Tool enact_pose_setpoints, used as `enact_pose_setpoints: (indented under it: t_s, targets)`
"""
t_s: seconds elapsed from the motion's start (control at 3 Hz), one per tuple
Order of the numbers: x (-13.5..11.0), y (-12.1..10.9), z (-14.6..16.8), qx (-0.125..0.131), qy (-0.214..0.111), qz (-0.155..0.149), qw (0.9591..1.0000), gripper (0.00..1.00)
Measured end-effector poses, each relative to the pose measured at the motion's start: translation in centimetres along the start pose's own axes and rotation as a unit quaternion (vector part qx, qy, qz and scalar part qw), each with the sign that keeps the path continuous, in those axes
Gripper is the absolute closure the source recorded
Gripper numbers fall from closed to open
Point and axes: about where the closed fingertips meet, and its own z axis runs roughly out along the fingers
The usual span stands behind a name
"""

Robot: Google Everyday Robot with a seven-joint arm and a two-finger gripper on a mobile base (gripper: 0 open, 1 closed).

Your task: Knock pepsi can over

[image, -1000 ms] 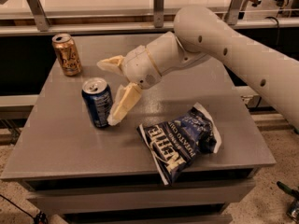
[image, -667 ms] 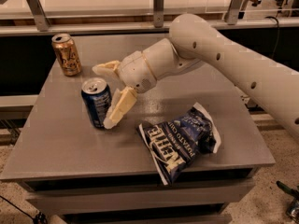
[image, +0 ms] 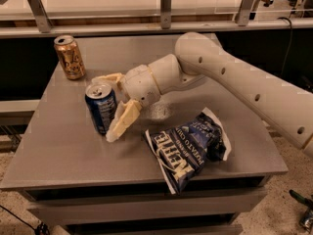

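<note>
Premises: a robotics test area, lab-like rather than domestic. Evidence: a plain grey tabletop (image: 58, 155) on speckled hard floor (image: 281, 214); metal railing posts (image: 165, 6) beyond the far edge; a loose cable (image: 288, 28) past the far right corner; a white robot arm (image: 254, 92), its hand (image: 108, 107) beside the blue can, fingers (image: 124, 121) spread.

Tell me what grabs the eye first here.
A big white arm reaches in from the right, its claw open beside the upright blue pepsi can on the left half of the table. A crumpled blue chip bag lies near the front edge; a gold can stands at the back left corner.
</note>
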Motion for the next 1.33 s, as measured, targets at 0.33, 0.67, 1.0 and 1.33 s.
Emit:
enact_pose_setpoints:
  t_s: [0.33,0.67,1.0,1.33]
  targets:
    - [0.12,0.79,-0.1,-0.008,-0.025,0.005,0.9996,0.0]
    - [0.19,1.23,-0.34,-0.01,-0.045,0.006,0.9989,0.0]
    - [0.35,1.49,-0.38,-0.01,-0.068,0.005,0.9976,0.18]
    - [0.39,1.59,-0.47,-0.01,-0.084,0.003,0.9964,0.33]
